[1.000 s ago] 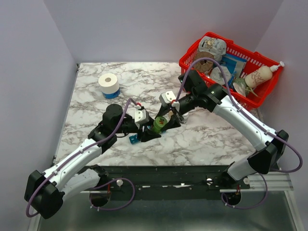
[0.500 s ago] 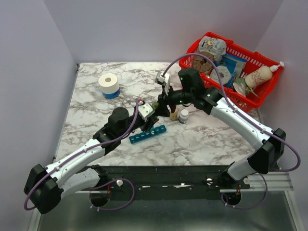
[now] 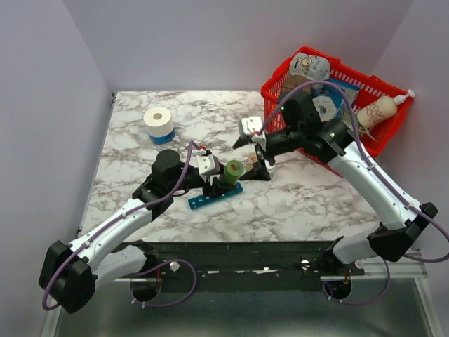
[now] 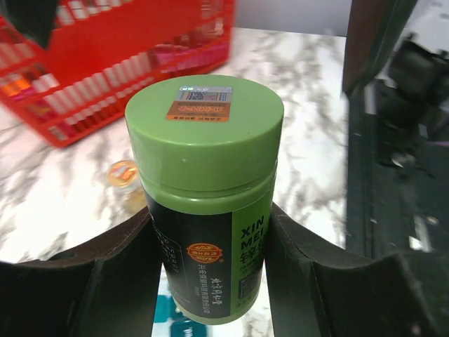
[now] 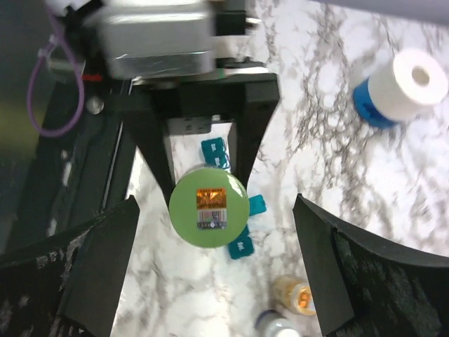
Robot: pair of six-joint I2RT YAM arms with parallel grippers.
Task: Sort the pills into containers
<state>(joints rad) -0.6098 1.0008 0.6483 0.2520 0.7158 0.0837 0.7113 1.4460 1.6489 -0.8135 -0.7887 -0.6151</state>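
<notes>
My left gripper (image 3: pixel 226 177) is shut on a round green bottle (image 3: pixel 233 168) with a green cap and dark label, holding it upright; in the left wrist view the bottle (image 4: pixel 207 182) sits between both fingers (image 4: pixel 316 281). The teal-blue pill organiser (image 3: pixel 214 196) lies on the marble table just below the bottle, partly hidden by it; bits of it show in the right wrist view (image 5: pixel 239 247). My right gripper (image 3: pixel 259 167) is open and empty, hovering above the bottle's cap (image 5: pixel 208 206), its fingers (image 5: pixel 330 270) spread wide to either side.
A small amber bottle (image 5: pixel 298 295) and a white bottle (image 5: pixel 277 325) stand right of the organiser. A red mesh basket (image 3: pixel 280 77) of goods sits at the back right. A white roll on a blue base (image 3: pixel 158 123) stands at the back left.
The right arm has lifted a little and its gripper now hangs over the bottle. The left gripper has kept hold of the green bottle and shifted it slightly towards the back, above the organiser.
</notes>
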